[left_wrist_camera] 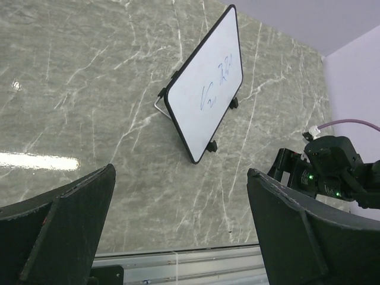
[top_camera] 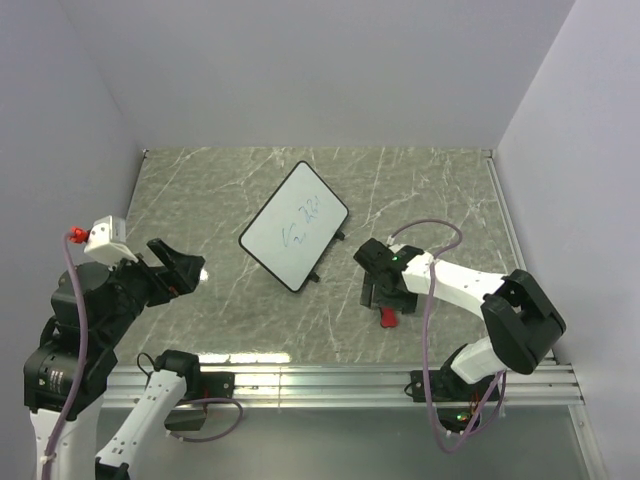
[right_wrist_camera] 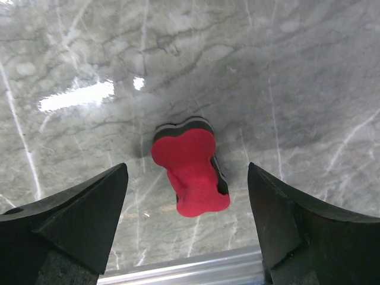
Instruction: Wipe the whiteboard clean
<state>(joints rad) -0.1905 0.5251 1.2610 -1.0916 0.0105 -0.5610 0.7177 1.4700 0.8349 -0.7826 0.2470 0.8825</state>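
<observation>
Tabletop (top_camera: 420, 190): grey-green marble with white veins, filling the middle of the top view.
Whiteboard (top_camera: 294, 226): centre of the top view, turned diagonally, black-rimmed, with a few blue-green scribbles on its face (the left wrist view shows it tilted, a thin wire leg behind it and small black tabs on its lower edge).
Left gripper (top_camera: 183, 262): at the left of the frame, well apart from the whiteboard, its jaws released and spread wide with nothing between them.
Right gripper (right_wrist_camera: 186, 171): lower right of centre, jaws released, spread to either side of the eraser without touching it.
Eraser (right_wrist_camera: 193, 190): red, bone-shaped, with a dark underlayer, lying on the tabletop near the front rail.
</observation>
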